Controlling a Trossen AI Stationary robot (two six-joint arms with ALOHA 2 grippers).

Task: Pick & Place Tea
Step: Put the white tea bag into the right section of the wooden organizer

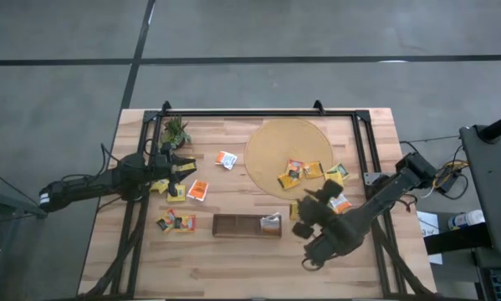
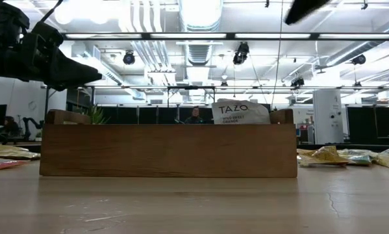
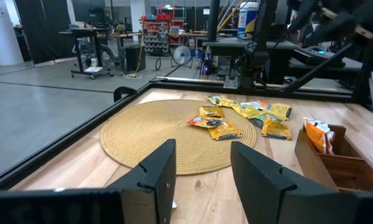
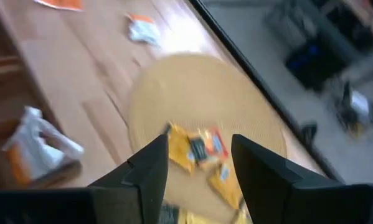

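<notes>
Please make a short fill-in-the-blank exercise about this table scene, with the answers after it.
1. The round woven mat carries several ____ tea sachets.
2. One white-and-orange sachet stands inside the dark wooden ____.
3. The small green plant stands nearest to the ____ gripper.
4. The fingers of the right gripper stand ____, holding nothing.

Missing words: yellow; tray; left; open

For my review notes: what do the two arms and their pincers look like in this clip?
Both arms are dark, jointed and boxy, with thin black cables trailing from their bases. The left pincer and the right pincer each end in two flat, matte black fingers with squared, angular tips. No markings are visible on either.
</notes>
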